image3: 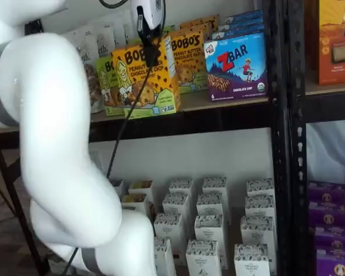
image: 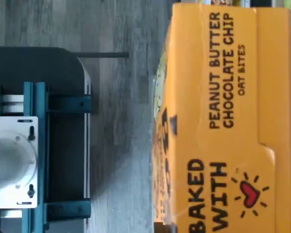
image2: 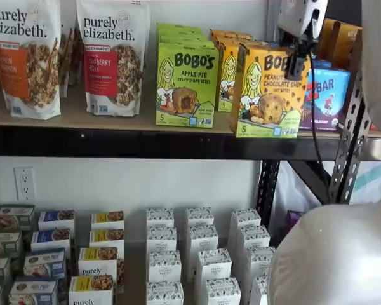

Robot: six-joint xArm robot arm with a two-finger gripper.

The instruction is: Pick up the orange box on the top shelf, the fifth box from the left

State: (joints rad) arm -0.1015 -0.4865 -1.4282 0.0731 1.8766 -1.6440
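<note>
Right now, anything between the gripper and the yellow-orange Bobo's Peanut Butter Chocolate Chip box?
Nothing visible. The gripper is already at the yellow-orange cardboard Bobo's box, its black fingers over the box's upper front; only its own cable hangs across the face.

White arm, black fingers, one black cable trailing

The arm (image3: 57,167) is showing as thick, glossy white rounded segments, with grey bands ringing the joints in a shelf view, and a big blurred white curve of it is filling the lower corner of the other. Up top, the gripper (image2: 298,60) is presenting a white body with a dark slot and a black finger hanging beneath; seen side-on, so any gap is not showing. A thin black cable (image3: 123,123) is running down beside it. In the wrist view, a dark mount (image: 43,131) with teal brackets is carrying a white round plate (image: 12,162) dotted with dark screws.
</note>
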